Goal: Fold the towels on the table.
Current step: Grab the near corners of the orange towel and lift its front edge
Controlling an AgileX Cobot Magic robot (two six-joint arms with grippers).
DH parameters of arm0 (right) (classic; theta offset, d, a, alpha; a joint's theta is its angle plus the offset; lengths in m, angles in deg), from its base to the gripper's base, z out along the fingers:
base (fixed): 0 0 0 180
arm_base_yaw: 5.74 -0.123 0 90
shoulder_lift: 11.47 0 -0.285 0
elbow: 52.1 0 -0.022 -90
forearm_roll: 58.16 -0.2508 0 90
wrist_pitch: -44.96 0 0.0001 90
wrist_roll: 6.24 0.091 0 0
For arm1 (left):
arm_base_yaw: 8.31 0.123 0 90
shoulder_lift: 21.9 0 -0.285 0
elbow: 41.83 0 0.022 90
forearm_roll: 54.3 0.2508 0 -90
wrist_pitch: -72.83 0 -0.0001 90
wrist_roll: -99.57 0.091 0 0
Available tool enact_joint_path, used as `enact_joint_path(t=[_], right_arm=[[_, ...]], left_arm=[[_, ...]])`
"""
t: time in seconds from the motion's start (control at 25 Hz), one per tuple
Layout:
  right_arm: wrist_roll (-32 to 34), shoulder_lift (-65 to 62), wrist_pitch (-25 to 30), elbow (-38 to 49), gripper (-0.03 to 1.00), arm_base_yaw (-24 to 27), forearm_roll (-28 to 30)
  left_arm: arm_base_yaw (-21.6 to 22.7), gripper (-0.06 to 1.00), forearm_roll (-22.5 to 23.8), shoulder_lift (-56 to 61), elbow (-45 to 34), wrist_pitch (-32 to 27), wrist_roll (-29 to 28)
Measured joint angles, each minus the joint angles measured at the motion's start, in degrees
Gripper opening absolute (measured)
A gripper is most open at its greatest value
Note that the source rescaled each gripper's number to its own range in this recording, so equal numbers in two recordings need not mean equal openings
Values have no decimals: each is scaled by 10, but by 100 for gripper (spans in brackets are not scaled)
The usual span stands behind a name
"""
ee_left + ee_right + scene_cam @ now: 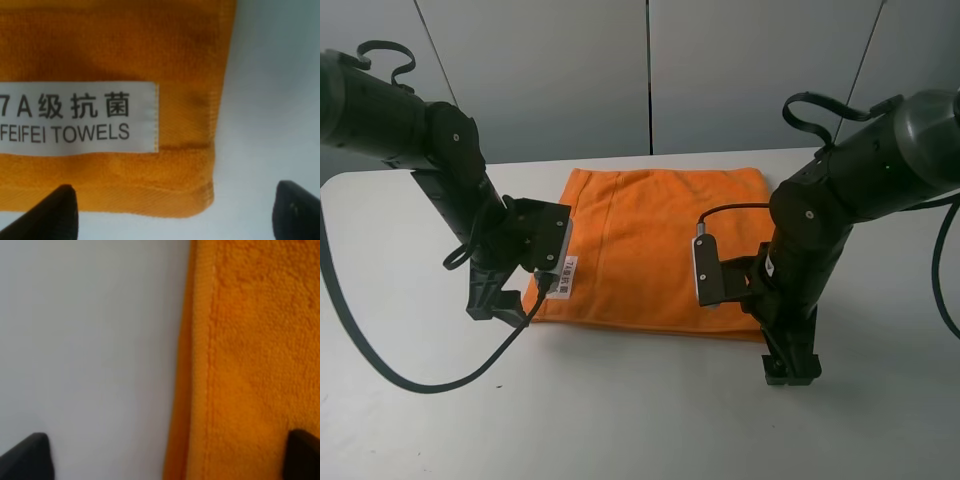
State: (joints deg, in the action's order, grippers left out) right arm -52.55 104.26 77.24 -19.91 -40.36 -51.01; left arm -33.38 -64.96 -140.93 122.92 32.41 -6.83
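- The towel [650,240] is laid flat on the white tabletop [620,430], in the middle and nearer the far edge; its far edge is almost at the tabletop's rim.
- A faint crease is seen running from far to near through the towel's left part.
- A white label [75,117] with dark print, partly read as "FEIFEI TOWELS", is sewn just inside the towel's near left corner; in the high view the label [565,272] is partly covered by the left arm.
- The left pincer [500,305] is held at that near left corner, just beside the label.
- In the left wrist view the left pincer [175,215] is seen spread wide, one fingertip over the hem [150,192] and the other over bare tabletop, with the corner between them; nothing is pinched.
- The right pincer [790,370] is held at the towel's near right corner.
- In the right wrist view the right pincer [165,457] is likewise spread, with one fingertip over the tabletop and the other over the towel, so that the stitched near edge runs between them.
- Whether either pincer touches the towel or the tabletop cannot be told.
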Motion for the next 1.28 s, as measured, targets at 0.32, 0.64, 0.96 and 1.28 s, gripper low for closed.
enact_joint_path(t=[0.32,0.64,0.96,1.28], right_arm=[[0,0,-7,0,100,0,-8],[0,0,-15,0,100,0,-20],[0,0,-16,0,100,0,-22],[0,0,-17,0,100,0,-22]], left_arm=[[-1,100,-32,-3,0,-31,11],[-35,100,11,-3,0,-20,8],[-38,100,28,-21,0,-12,-25],[-40,100,28,-43,0,-7,-31]])
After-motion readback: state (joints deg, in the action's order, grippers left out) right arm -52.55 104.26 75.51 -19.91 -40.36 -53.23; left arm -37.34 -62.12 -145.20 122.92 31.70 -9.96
